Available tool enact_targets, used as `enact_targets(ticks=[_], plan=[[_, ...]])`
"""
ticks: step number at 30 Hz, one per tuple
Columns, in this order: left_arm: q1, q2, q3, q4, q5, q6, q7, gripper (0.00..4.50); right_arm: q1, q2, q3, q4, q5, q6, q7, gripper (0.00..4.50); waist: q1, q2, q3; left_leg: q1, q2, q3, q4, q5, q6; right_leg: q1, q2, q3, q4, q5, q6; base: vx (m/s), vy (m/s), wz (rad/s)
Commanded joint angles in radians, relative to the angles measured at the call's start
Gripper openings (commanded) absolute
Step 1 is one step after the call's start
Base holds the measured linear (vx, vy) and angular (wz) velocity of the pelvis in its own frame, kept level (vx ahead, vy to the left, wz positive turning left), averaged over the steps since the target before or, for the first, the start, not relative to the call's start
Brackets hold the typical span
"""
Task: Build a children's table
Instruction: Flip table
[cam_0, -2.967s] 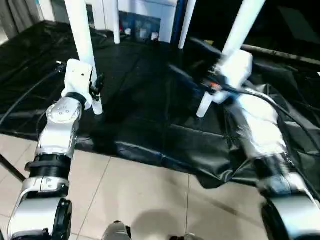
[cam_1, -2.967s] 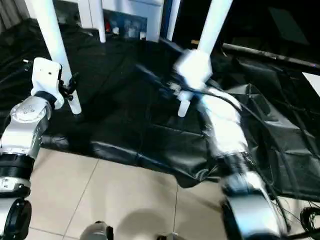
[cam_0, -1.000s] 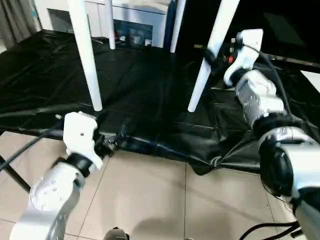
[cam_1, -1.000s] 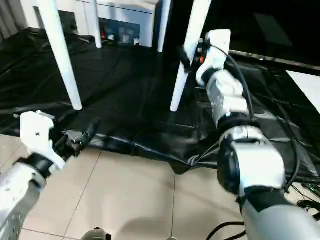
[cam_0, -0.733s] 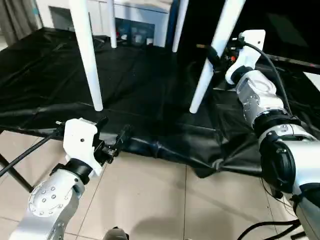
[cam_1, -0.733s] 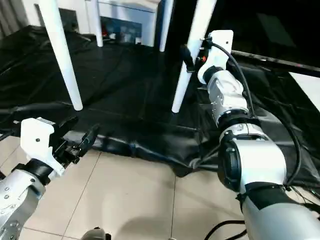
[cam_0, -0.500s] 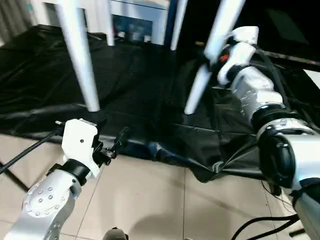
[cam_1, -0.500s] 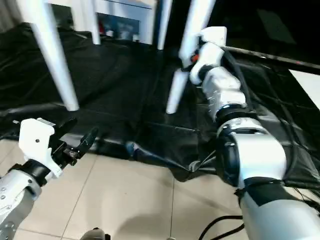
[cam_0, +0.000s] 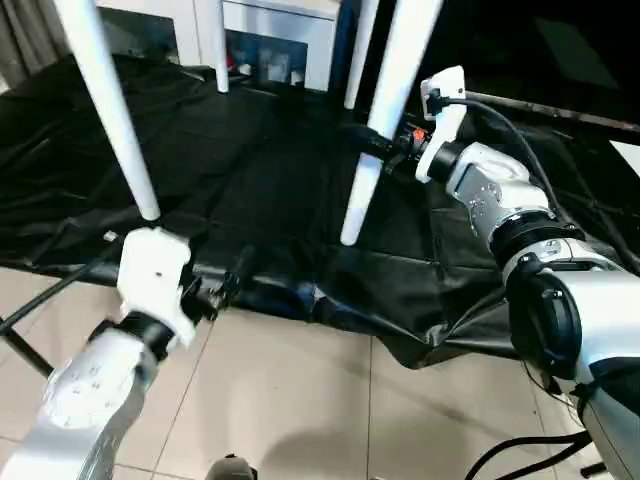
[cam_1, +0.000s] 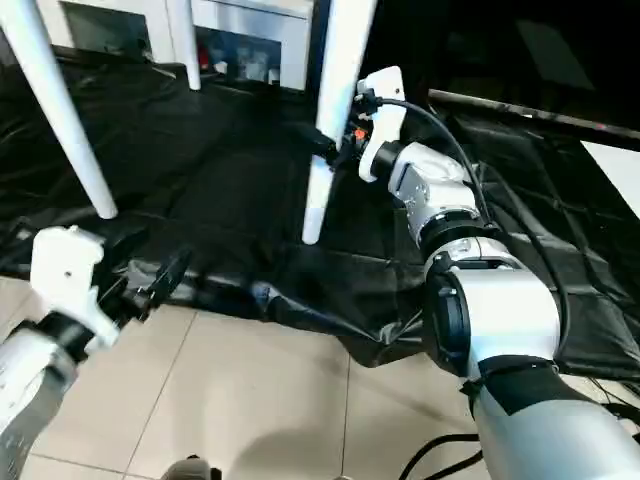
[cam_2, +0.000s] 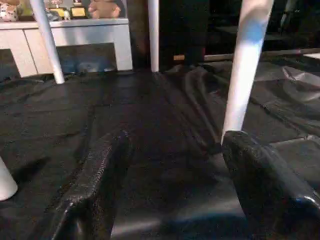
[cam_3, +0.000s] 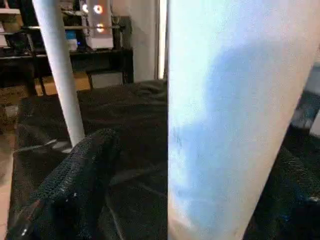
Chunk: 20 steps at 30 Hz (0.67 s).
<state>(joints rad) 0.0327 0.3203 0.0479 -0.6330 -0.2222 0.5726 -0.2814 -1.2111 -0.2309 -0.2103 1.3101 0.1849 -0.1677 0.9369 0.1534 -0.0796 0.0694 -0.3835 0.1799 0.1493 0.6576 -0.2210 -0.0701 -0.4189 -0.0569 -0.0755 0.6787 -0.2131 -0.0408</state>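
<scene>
Table legs stood upright on the black drape (cam_0: 250, 170). Left of the near right leg (cam_0: 385, 110): near left leg (cam_0: 110, 110), then left gripper (cam_0: 222, 283), spread and empty, at the drape's front edge. Right gripper (cam_0: 385, 143) straddled the near right leg, fingers spread around it.

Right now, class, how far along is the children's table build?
Looks done: the legs stand upright on the black drape. In hand: the right tool, open, straddles the near right leg; the left tool hangs open and empty. Left: probably only releasing and backing away.
</scene>
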Motion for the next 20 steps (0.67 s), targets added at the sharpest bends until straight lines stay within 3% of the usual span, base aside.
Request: enact_targets(ticks=[1,2,3,4,5,7,8,9,10,11,12,13,14,15,17,18,19,20], plan=[[-0.009,-0.012,-0.011,0.028,-0.002,-0.009,-0.005,3.36,0.032,-0.037,-0.028,-0.044,0.018,-0.038,-0.012,3.83,0.001,0.032,-0.066,0.012,0.056,-0.013,-0.093,-0.177,0.015,0.050,-0.092,0.060,-0.086,-0.141,-0.226,0.000,0.000,0.00],[-0.012,-0.017,-0.010,0.035,-0.002,-0.011,-0.001,3.36,0.046,-0.044,-0.036,-0.055,0.026,-0.046,-0.012,3.83,0.003,0.029,-0.067,0.011,0.056,-0.013,-0.092,-0.166,0.016,0.053,-0.090,0.059,-0.084,-0.124,-0.230,0.000,0.000,0.00],[-0.014,-0.043,0.001,0.074,0.014,-0.017,0.039,3.36,0.113,-0.062,-0.045,-0.122,0.042,-0.060,0.031,3.83,0.002,0.043,-0.069,0.011,0.055,-0.012,-0.089,-0.158,0.017,0.053,-0.088,0.060,-0.082,-0.098,-0.230,0.000,0.000,0.00],[-0.014,-0.044,0.001,0.075,0.015,-0.017,0.040,3.36,0.115,-0.062,-0.046,-0.124,0.042,-0.060,0.032,3.83,0.005,0.038,-0.069,0.012,0.055,-0.009,-0.090,-0.151,0.023,0.054,-0.086,0.059,-0.086,-0.080,-0.223,0.000,0.000,0.00],[-0.018,-0.061,0.014,0.102,0.017,-0.014,0.063,3.36,0.156,-0.070,-0.050,-0.168,0.050,-0.060,0.050,3.83,0.002,0.044,-0.070,0.012,0.054,-0.011,-0.089,-0.147,0.023,0.057,-0.085,0.059,-0.081,-0.066,-0.231,0.000,0.000,0.00],[-0.023,-0.083,0.034,0.128,0.013,0.001,0.093,3.36,0.212,-0.075,-0.060,-0.242,0.066,-0.049,0.049,3.83,0.004,0.031,-0.074,0.009,0.052,-0.010,-0.088,-0.112,0.035,0.066,-0.086,0.060,-0.082,-0.031,-0.222,0.000,0.000,0.00],[-0.027,-0.084,0.034,0.147,0.030,-0.001,0.111,3.36,0.268,-0.076,-0.066,-0.325,0.080,-0.018,0.038,3.83,0.004,0.036,-0.075,0.011,0.053,-0.010,-0.087,-0.099,0.041,0.065,-0.084,0.060,-0.084,-0.019,-0.212,0.000,0.000,0.00],[-0.029,-0.087,0.034,0.168,0.053,-0.014,0.134,3.36,0.353,-0.071,-0.069,-0.452,0.093,0.018,0.013,3.83,0.004,0.036,-0.075,0.011,0.053,-0.010,-0.087,-0.099,0.041,0.065,-0.084,0.060,-0.084,-0.019,-0.212,0.000,0.000,0.00],[-0.031,-0.088,0.031,0.184,0.070,-0.028,0.148,3.36,0.410,-0.067,-0.067,-0.538,0.101,0.040,-0.007,3.83,0.004,0.037,-0.077,0.014,0.053,-0.010,-0.086,-0.078,0.047,0.065,-0.083,0.061,-0.085,-0.006,-0.189,0.000,0.000,0.00],[-0.032,-0.087,0.029,0.189,0.084,-0.040,0.157,3.36,0.434,-0.063,-0.067,-0.572,0.100,0.057,-0.030,3.83,0.002,0.034,-0.079,0.012,0.052,-0.013,-0.088,-0.071,0.047,0.068,-0.083,0.059,-0.084,-0.009,-0.185,0.000,0.000,0.00],[-0.028,-0.085,0.021,0.198,0.141,-0.084,0.201,3.36,0.516,-0.041,-0.073,-0.688,0.084,0.142,-0.139,3.83,0.001,0.040,-0.077,0.012,0.051,-0.014,-0.090,-0.071,0.045,0.066,-0.079,0.057,-0.092,-0.023,-0.180,0.000,0.000,0.00],[-0.026,-0.085,0.019,0.200,0.163,-0.098,0.218,3.36,0.553,-0.029,-0.074,-0.740,0.077,0.179,-0.182,3.83,-0.002,0.044,-0.075,0.013,0.052,-0.015,-0.091,-0.071,0.040,0.065,-0.077,0.058,-0.090,-0.030,-0.176,0.000,0.000,0.00],[-0.016,-0.098,0.023,0.195,0.202,-0.101,0.269,3.36,0.702,0.028,-0.048,-0.947,0.047,0.252,-0.279,3.83,-0.008,0.049,-0.070,0.012,0.051,-0.016,-0.102,-0.118,0.020,0.067,-0.078,0.059,-0.103,-0.095,-0.147,0.000,0.000,0.00],[-0.013,-0.103,0.025,0.193,0.205,-0.089,0.280,3.36,0.750,0.049,-0.035,-1.013,0.041,0.263,-0.296,3.83,-0.010,0.048,-0.070,0.017,0.054,-0.014,-0.104,-0.151,0.013,0.063,-0.079,0.058,-0.107,-0.134,-0.130,0.000,0.000,0.00],[-0.006,-0.100,0.016,0.187,0.220,-0.083,0.288,3.36,0.797,0.079,-0.022,-1.072,0.021,0.277,-0.331,3.83,-0.024,0.040,-0.059,0.019,0.046,-0.016,-0.121,-0.247,-0.005,0.069,-0.084,0.055,-0.128,-0.316,-0.091,0.000,0.000,0.00],[0.006,-0.100,0.011,0.180,0.230,-0.103,0.290,3.36,0.843,0.117,-0.019,-1.127,-0.003,0.285,-0.386,3.83,-0.026,0.038,-0.063,0.026,0.046,-0.017,-0.121,-0.266,-0.011,0.065,-0.089,0.056,-0.137,-0.396,-0.066,0.000,0.000,0.00],[0.013,-0.100,0.008,0.178,0.238,-0.124,0.291,3.36,0.879,0.138,-0.013,-1.180,-0.014,0.307,-0.431,3.83,-0.027,0.039,-0.063,0.026,0.045,-0.016,-0.120,-0.251,-0.009,0.062,-0.090,0.060,-0.141,-0.400,-0.057,0.000,0.000,0.00],[0.017,-0.105,0.009,0.179,0.245,-0.120,0.303,3.36,0.908,0.156,-0.011,-1.211,-0.045,0.312,-0.478,3.83,-0.031,0.040,-0.069,0.025,0.047,-0.017,-0.124,-0.193,-0.003,0.064,-0.086,0.061,-0.137,-0.344,-0.052,0.000,0.000,0.00]])
